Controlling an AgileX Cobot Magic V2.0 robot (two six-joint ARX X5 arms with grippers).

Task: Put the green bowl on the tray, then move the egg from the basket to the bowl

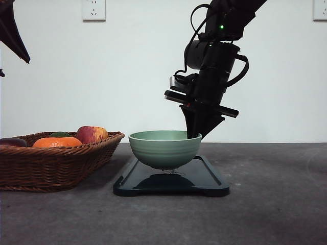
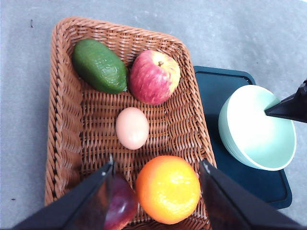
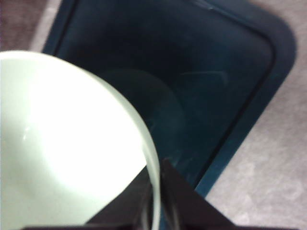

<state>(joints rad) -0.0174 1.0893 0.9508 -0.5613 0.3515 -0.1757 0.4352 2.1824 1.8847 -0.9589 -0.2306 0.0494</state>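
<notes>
Right gripper (image 1: 194, 133) first: its jaws are pinched on the rim of the green bowl (image 1: 164, 148), one finger inside the wall and one outside, as the right wrist view makes plain with the pale rim (image 3: 152, 167) curving down between the two dark fingers. One bowl, and it hangs just above the tray (image 1: 204, 176), its foot barely clear of the glossy surface in the front view, with the grip at about 3 o'clock on the rim.

Over to the left gripper (image 2: 156, 191): jaws spread wide, nothing between them, hovering above the basket (image 2: 64, 120). Counting what lies inside from the left wrist view, that is five items. One egg (image 2: 132, 128) sits at the centre of the weave, touching nothing. One apple (image 2: 154, 76) is at 1 o'clock from the egg, one green avocado (image 2: 100, 65) at 11 o'clock, just beside the apple. One orange (image 2: 168, 189) is at 5 o'clock, and one dark reddish-purple fruit (image 2: 119, 206) at 7 o'clock, partly behind a finger.

One tray, one basket, standing side by side on the grey table (image 1: 276, 204), near each other.
</notes>
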